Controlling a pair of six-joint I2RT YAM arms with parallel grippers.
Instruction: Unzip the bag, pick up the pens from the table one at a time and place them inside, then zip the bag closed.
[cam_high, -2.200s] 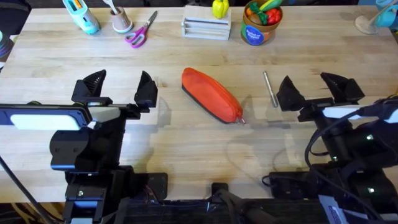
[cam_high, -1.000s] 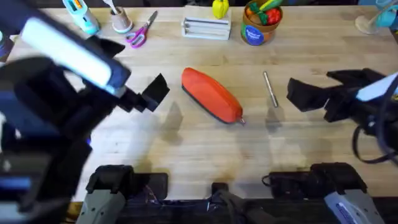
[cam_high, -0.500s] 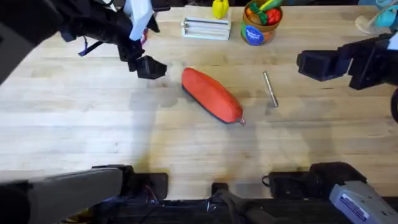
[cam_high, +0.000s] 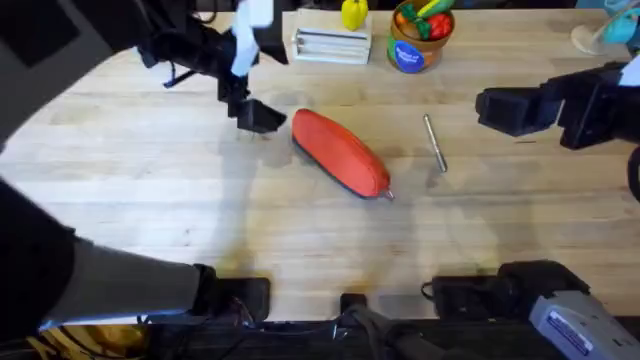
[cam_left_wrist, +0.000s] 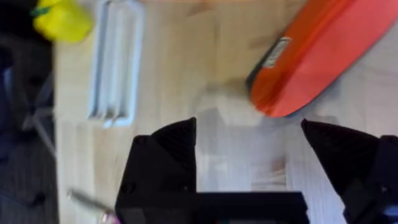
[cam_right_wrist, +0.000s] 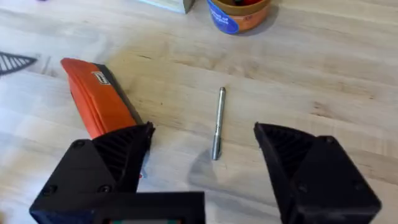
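Note:
The orange-red bag (cam_high: 340, 152) lies slantwise mid-table, zipped shut, its small zip pull (cam_high: 388, 194) at the near right end. My left gripper (cam_high: 252, 105) hovers open just beyond the bag's far left end. The left wrist view shows that end of the bag (cam_left_wrist: 311, 56) ahead of the open left gripper (cam_left_wrist: 255, 162). A thin silvery pen (cam_high: 434, 143) lies right of the bag. My right gripper (cam_high: 497, 106) hangs open to the pen's right, holding nothing. In the right wrist view the pen (cam_right_wrist: 217, 121) and bag (cam_right_wrist: 102, 102) lie ahead of the right gripper (cam_right_wrist: 205, 168).
Along the table's far edge stand a white rack (cam_high: 330, 45), a yellow toy (cam_high: 354, 13) and a brown-orange pot of colourful items (cam_high: 420, 35). A pale blue object (cam_high: 610, 30) sits at the far right corner. Bare wooden table (cam_high: 300, 240) spreads in front of the bag.
Both arms moved from their rest poses at the table's front. The left gripper swung far and then right, nearing the bag's far left end. The right gripper has moved higher.

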